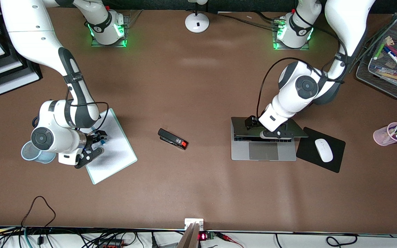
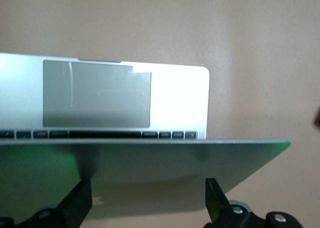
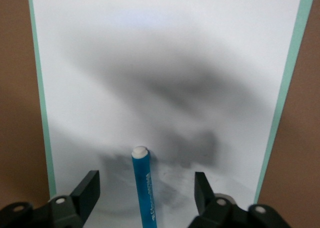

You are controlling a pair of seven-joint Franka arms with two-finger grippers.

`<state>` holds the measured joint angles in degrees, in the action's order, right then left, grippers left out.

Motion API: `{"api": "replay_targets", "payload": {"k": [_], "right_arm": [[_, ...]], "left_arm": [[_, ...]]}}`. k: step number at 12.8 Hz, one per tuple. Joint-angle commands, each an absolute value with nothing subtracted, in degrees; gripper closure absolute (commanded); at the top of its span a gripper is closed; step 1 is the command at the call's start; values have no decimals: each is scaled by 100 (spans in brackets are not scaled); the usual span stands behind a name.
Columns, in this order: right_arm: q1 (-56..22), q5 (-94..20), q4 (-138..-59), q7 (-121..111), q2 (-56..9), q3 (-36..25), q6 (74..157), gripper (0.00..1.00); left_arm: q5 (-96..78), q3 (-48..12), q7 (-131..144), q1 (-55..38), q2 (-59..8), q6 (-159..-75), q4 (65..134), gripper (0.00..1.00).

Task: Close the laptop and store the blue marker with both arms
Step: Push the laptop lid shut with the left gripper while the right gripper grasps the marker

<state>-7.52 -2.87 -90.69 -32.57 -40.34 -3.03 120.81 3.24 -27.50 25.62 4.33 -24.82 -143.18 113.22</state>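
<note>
The blue marker [image 3: 142, 180] with its white end lies on a white board [image 3: 165, 62] edged in green. My right gripper [image 3: 146, 189] is open and straddles it, with a gap on each side of the marker. From the front the right gripper [image 1: 98, 144] hangs low over the board [image 1: 114, 155], and a bit of the marker [image 1: 104, 141] shows at its tips. The laptop [image 1: 263, 151] is partly shut, its lid [image 2: 150, 160] tilted low over the keys. My left gripper [image 2: 147, 198] is open, spread over the lid's back; from the front the left gripper [image 1: 276, 133] sits on the lid.
A black and red stapler [image 1: 172, 138] lies mid-table. A pale blue cup [image 1: 34, 152] stands beside the right arm. A white mouse [image 1: 323, 150] on a black pad lies beside the laptop. A pink pen cup [image 1: 389, 135] and a mesh tray [image 1: 388, 81] of markers stand at the left arm's end.
</note>
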Motion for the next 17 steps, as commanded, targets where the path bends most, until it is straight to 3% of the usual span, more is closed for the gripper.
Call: {"api": "replay_targets", "payload": {"k": [1, 3, 8, 10, 14, 17], "right_arm": [[-721, -290, -9018, -3340, -4096, -290, 12155, 23], [-694, -351, -9026, -3331, -4157, -290, 12164, 25], [-686, -352, -9035, -3340, -4201, -290, 12182, 45], [-686, -352, -9044, -3331, -4201, -290, 12173, 48], [-694, -360, -9053, -3331, -4236, -281, 12173, 50], [-694, -360, -9053, -3331, -4254, -290, 12173, 54]], "left_arm": [[641, -2681, 2584, 404, -2899, -14440, 10987, 0], [904, -2637, 2584, 387, -3198, -14458, 10742, 0], [1687, -2567, 2584, 352, -3840, -14458, 10293, 0], [1696, -2558, 2584, 343, -4007, -14458, 10161, 0], [1775, -2479, 2636, 308, -4122, -14467, 10160, 0], [1775, -2478, 2733, 351, -3816, -14283, 10160, 0]]}}
